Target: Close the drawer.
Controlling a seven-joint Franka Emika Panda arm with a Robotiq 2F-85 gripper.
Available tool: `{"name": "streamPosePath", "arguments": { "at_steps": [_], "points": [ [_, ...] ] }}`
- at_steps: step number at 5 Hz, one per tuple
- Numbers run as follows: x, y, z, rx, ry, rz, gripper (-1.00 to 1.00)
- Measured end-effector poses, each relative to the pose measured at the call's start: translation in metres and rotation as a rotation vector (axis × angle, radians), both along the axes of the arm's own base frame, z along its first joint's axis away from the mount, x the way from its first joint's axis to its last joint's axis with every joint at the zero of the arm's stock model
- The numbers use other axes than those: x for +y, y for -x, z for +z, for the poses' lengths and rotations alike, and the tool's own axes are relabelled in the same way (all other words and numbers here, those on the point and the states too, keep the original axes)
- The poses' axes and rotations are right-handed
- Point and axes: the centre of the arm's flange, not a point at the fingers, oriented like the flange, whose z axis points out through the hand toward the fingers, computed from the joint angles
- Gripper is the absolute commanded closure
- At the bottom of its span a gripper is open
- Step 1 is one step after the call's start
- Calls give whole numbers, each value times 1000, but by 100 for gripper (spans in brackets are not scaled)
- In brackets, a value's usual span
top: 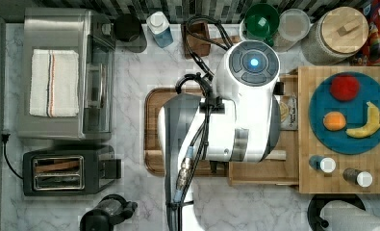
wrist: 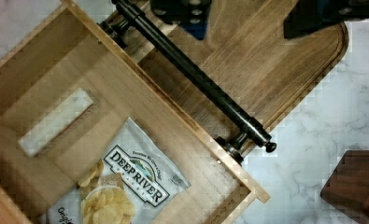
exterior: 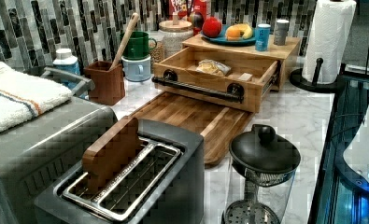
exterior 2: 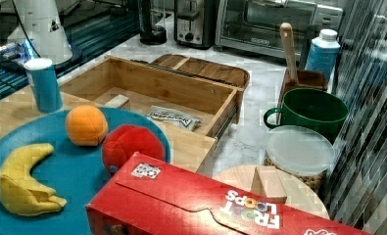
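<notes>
The drawer (exterior: 210, 74) stands pulled well out of its block, over the wooden tray (exterior: 191, 119), chip bag (wrist: 126, 182) inside. Nothing is closed yet. The claw (wrist: 247, 14) hovers released above the black handle (wrist: 196, 79).

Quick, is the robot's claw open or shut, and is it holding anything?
Gripper: open, holding nothing; it hangs above the drawer handle.

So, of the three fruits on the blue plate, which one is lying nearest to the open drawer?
The orange, the small round one. In the right view it sits at the plate's edge toward the drawer; the red apple and yellow banana lie farther back.
</notes>
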Motion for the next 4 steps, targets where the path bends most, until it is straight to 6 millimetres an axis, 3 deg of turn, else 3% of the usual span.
{"name": "streamPosePath", "arguments": {
  "at_steps": [2, 3, 4],
  "points": [
    [-2, -1, -3, -2, -1, -4, 100],
    [-5, -2, -10, 11, 0, -7, -100],
    [-9, -1, -18, 23, -5, 24, -100]
  ]
}}
